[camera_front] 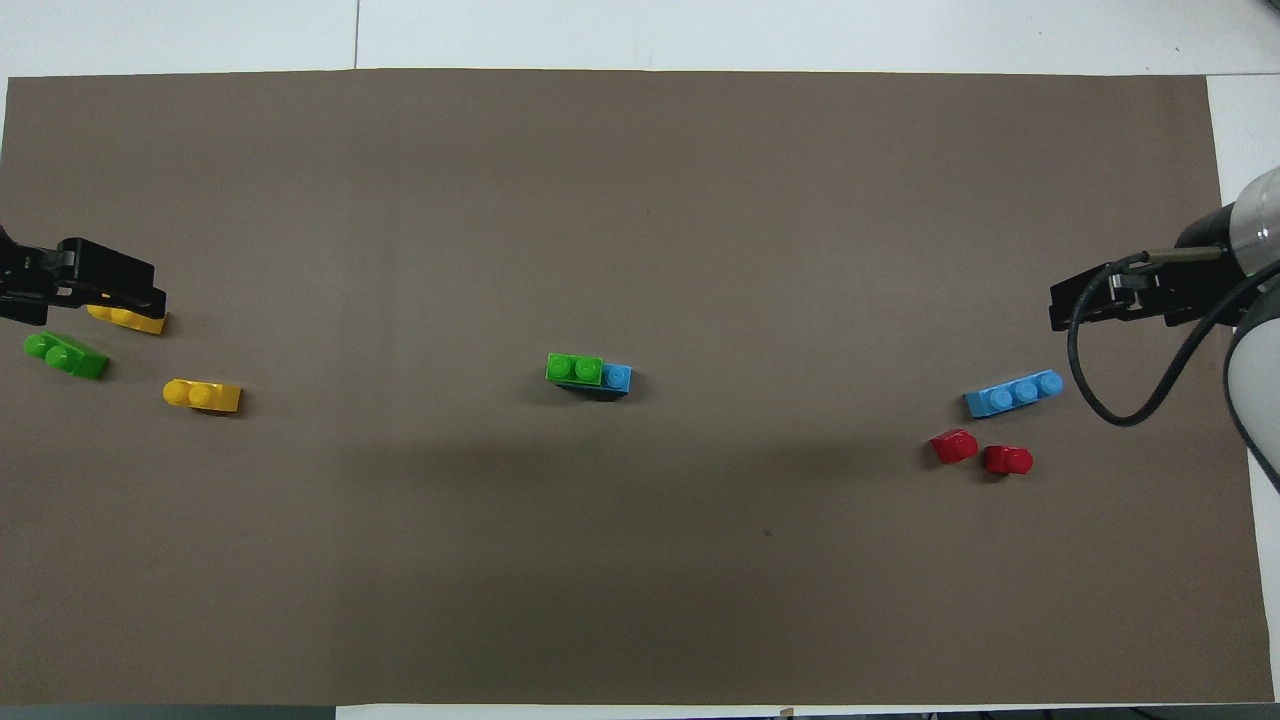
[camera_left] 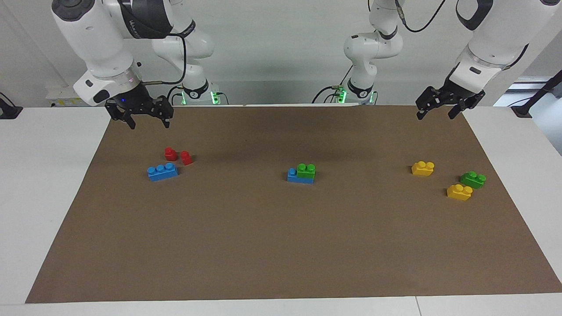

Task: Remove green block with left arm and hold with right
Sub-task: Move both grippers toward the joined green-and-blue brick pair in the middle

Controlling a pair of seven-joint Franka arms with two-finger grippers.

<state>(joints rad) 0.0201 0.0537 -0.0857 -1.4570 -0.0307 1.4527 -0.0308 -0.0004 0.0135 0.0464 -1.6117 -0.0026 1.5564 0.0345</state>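
Two hands hang above the edge of the brown mat nearest the robots, both empty with fingers spread. The left hand (camera_left: 439, 112) is up over the left arm's end of the tabletop (camera_left: 52, 197); the right hand (camera_left: 147, 117) is up over the right arm's end.

Below and near the left hand lie a loose green brick (camera_left: 473, 179) and two yellow bricks (camera_left: 423, 168), the second yellow one (camera_left: 459, 192) just beside the green. Under the right hand's end sit two red pieces (camera_left: 178, 156) and a loose blue brick (camera_left: 162, 171).

At the middle of the mat (camera_left: 281, 245), well apart from both hands, is the green block (camera_left: 306, 170), pressed onto a longer blue base brick (camera_left: 300, 177), covering all but one stud at the end toward the right arm.

The block looks like rigid, light, smooth plastic, held by stud friction, so it should need a firm pull or a slight tilt rather than force. The left hand would best pinch its two flat long sides, above the seam. The right hand would best clamp the blue base low, at its bare-stud end, so the pair does not lift together.
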